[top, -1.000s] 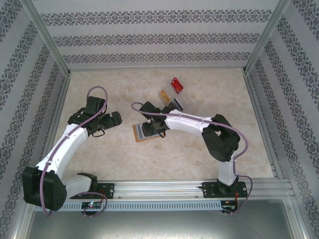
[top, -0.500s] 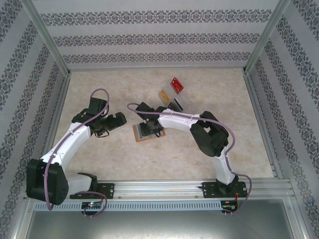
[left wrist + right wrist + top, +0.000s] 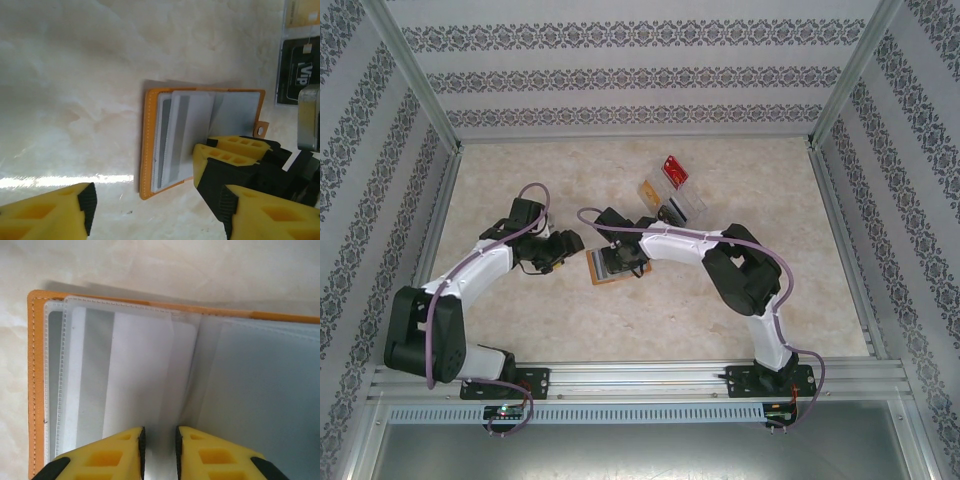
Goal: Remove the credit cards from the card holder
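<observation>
The card holder (image 3: 605,267) lies open on the table, with an orange rim (image 3: 148,145) and grey see-through pocket pages (image 3: 140,375). A white card with a grey stripe (image 3: 181,135) shows through the left pockets. My right gripper (image 3: 159,452) stands down on the middle of the pages, nearly closed, with nothing pinched in the narrow gap. From the left wrist, its yellow fingers (image 3: 225,150) cover the holder's lower right. My left gripper (image 3: 160,215) is open and empty, hovering just left of the holder's edge (image 3: 570,246).
A clear plastic tray (image 3: 692,207) stands behind the holder and holds a red card (image 3: 673,170), a tan card (image 3: 651,191) and a black VIP card (image 3: 300,70). Patterned walls and metal posts enclose the table.
My left arm has swung right, bringing its open gripper close to the holder's left edge. The right gripper has stayed on the holder's pages, shifting only slightly.
</observation>
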